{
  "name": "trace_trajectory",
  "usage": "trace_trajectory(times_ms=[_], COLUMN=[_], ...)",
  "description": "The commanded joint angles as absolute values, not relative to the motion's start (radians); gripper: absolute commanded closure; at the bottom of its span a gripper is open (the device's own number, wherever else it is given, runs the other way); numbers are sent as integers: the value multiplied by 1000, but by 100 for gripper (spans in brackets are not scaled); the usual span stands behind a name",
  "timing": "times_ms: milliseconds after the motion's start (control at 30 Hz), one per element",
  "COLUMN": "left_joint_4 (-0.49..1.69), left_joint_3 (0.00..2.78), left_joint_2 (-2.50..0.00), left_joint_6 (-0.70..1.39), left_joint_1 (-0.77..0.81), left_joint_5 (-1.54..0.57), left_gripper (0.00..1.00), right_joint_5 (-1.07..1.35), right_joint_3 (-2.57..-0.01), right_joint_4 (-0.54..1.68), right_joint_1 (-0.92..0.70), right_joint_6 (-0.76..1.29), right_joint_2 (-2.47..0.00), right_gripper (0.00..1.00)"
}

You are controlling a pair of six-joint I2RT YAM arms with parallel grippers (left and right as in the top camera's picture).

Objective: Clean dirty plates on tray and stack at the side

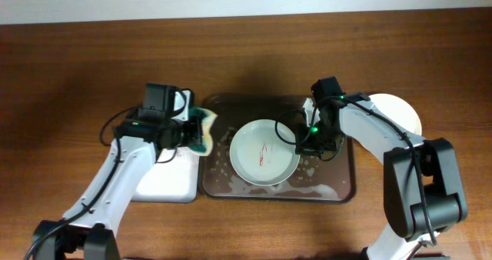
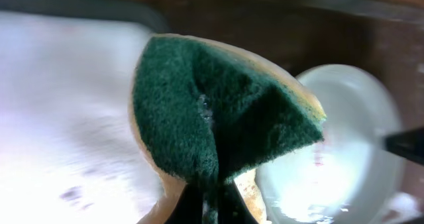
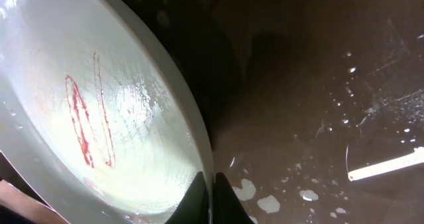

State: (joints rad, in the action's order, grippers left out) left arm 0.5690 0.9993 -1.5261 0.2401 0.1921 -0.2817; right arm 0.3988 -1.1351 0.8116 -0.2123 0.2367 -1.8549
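Note:
A white plate [image 1: 264,153] with red scribble marks sits in the dark brown tray [image 1: 338,185], which is wet with foam. My right gripper [image 1: 305,146] is shut on the plate's right rim; in the right wrist view the fingers [image 3: 208,196] pinch the rim of the plate [image 3: 99,118] over the tray [image 3: 318,85]. My left gripper [image 1: 194,135] is shut on a green and yellow sponge [image 1: 206,128] at the tray's left edge. The left wrist view shows the folded sponge [image 2: 218,111] in the fingers [image 2: 212,207], with the plate [image 2: 351,151] beyond. Another white plate [image 1: 400,114] lies right of the tray.
A smaller white-lined tray [image 1: 165,179] lies left of the brown tray, under my left arm. It also shows in the left wrist view [image 2: 66,118]. The wooden table [image 1: 69,75] surrounds both trays.

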Motion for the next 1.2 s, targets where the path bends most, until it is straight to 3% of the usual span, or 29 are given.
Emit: trace_trajectory(times_ms=[0,200,467,700,800,900,1167], left_joint_4=[510,290,99,292,383,403,369], left_joint_3=[1024,1023,1024,1024,1024,1062,1074], left_joint_2=[-1526,-1661,-1842,-1874,-1855,-1754,-1738], left_joint_6=[352,617,738,736,735,597,616], left_joint_1=[291,491,623,622,585,568,597], left_joint_5=[-386,-367,-339,-111,-111,-168,-168], left_gripper=[100,100,100,100,100,100,100], right_joint_5=[408,408,408,408,408,407,408], right_joint_3=[-1135,-1135,-1135,-1135,-1135,-1135,-1135], right_joint_4=[810,811,810,812,812,812,812], right_joint_1=[-216,-216,-216,-216,-216,-216,-216], right_joint_6=[244,243,243,243,243,243,243], right_joint_2=[-1841,-1841,-1841,-1841,-1841,-1841,-1841], right_gripper=[96,96,96,96,96,96,96])
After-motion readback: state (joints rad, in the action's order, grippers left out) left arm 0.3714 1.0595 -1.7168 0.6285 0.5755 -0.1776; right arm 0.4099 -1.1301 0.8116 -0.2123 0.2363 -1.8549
